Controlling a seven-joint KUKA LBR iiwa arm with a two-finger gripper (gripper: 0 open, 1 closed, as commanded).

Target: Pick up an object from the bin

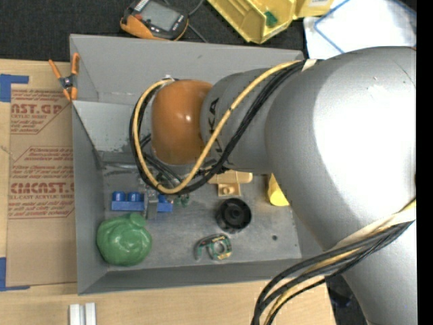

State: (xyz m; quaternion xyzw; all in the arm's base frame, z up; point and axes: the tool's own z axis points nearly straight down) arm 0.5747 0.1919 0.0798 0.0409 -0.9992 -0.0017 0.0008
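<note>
Arm [352,154]: grey, bulky, entering from 3 o'clock and covering the right half of the bin; orange wrist cover [177,119] with yellow and black cables looped about it.

Gripper [153,196]: below the orange cover, low over the floor at 9 o'clock. Released or clenched: cannot tell, the wrist hides it.

Blue toy brick [128,201]: at 9 o'clock on the floor, just beside the gripper; more blue shows on the gripper's other side, and whether this is one piece or two cannot be told.

Green crumpled lump [124,241]: 8 o'clock, close to the left wall and the front wall.

Black round knob [233,214]: just right of centre, standing free.

Small metal-and-green ring piece [215,247]: 5 o'clock, near the front wall.

Tan block [231,181]: 1 o'clock, partly under the arm.

Yellow piece [276,192]: 2 o'clock, at the arm's edge.

Bin [189,53]: grey metal, steep walls. Bare floor lies between lump and knob, from centre toward 6 o'clock.

Beyond the far wall, at 12 o'clock: orange-and-black handheld device [154,17] and yellow box [252,4] on a dark surface.
</note>
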